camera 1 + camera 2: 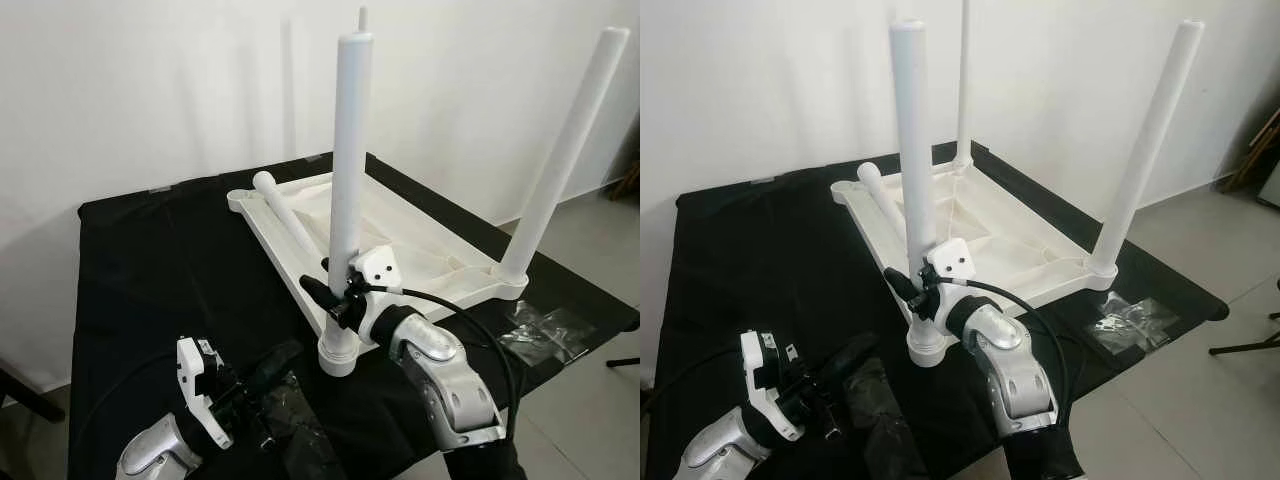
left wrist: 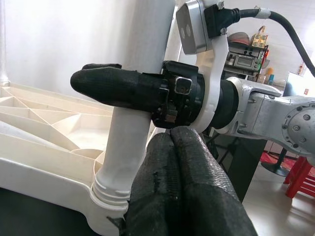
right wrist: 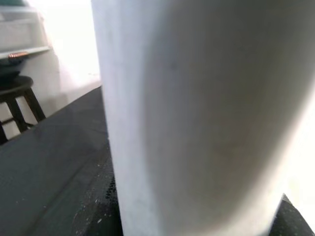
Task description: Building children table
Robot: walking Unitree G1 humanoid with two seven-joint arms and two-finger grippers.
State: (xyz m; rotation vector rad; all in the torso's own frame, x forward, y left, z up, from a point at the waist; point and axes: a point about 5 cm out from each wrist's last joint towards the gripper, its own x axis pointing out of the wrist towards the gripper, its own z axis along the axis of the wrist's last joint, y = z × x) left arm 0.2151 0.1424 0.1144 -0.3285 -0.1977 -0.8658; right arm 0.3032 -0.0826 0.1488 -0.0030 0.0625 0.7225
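Observation:
A white children's table (image 1: 430, 250) lies upside down on a black cloth. Three white legs stand upright in its corner sockets: the near leg (image 1: 350, 150), the right leg (image 1: 565, 150) and the far leg (image 1: 965, 80). A fourth leg (image 1: 285, 215) lies loose across the underside. My right gripper (image 1: 336, 291) is shut on the near leg just above its socket, and that leg (image 3: 206, 118) is seen very close in the right wrist view. My left gripper (image 1: 288, 354) hovers low, left of the socket, its fingers (image 2: 197, 196) pressed together on nothing.
A crumpled clear plastic bag (image 1: 540, 330) lies on the cloth at the front right. Another plastic bag (image 1: 295, 410) lies under my left gripper. The cloth-covered surface ends close to the table's right leg, with tiled floor (image 1: 600, 240) beyond.

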